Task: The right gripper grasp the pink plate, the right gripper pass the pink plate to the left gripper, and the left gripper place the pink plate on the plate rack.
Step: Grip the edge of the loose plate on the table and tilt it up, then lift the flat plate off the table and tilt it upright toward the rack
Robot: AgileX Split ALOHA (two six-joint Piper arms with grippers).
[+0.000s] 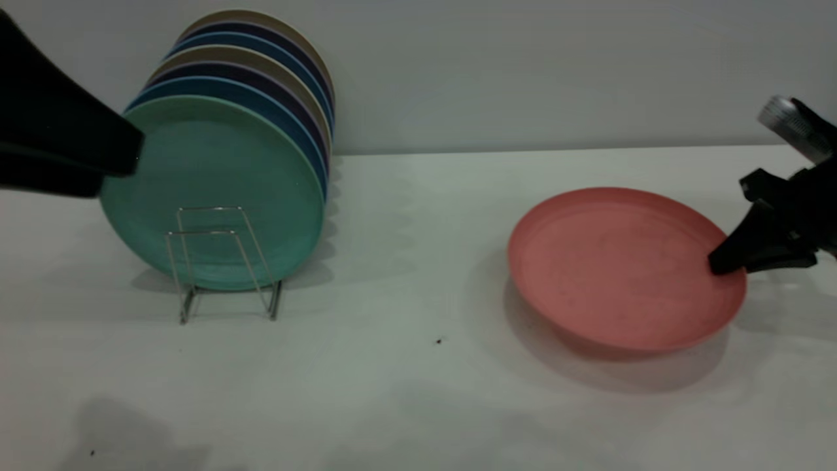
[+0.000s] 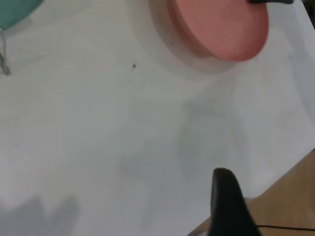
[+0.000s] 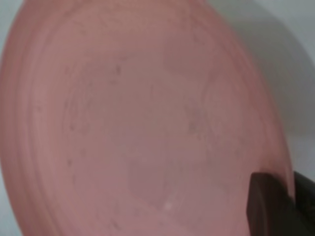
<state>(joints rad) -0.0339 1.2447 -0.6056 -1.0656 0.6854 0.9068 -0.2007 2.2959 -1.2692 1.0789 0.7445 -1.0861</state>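
The pink plate [image 1: 621, 268] [image 2: 221, 24] [image 3: 147, 118] is at the right of the white table, slightly tilted, with a dark shadow under its near side. My right gripper [image 1: 722, 265] [image 3: 290, 179] is shut on its right rim, one finger over the inner face and one outside the rim. The plate rack [image 1: 209, 209] stands at the left, its front wire loops bare. My left gripper [image 1: 118, 154] hovers high at the far left, in front of the racked plates. Only one of its fingers [image 2: 226, 196] shows in the left wrist view.
A teal-green plate [image 1: 216, 170] stands upright in the rack, with several blue, purple and beige plates behind it. The table top [image 1: 418, 366] stretches between rack and pink plate. The table's edge and a wooden floor [image 2: 290, 196] show in the left wrist view.
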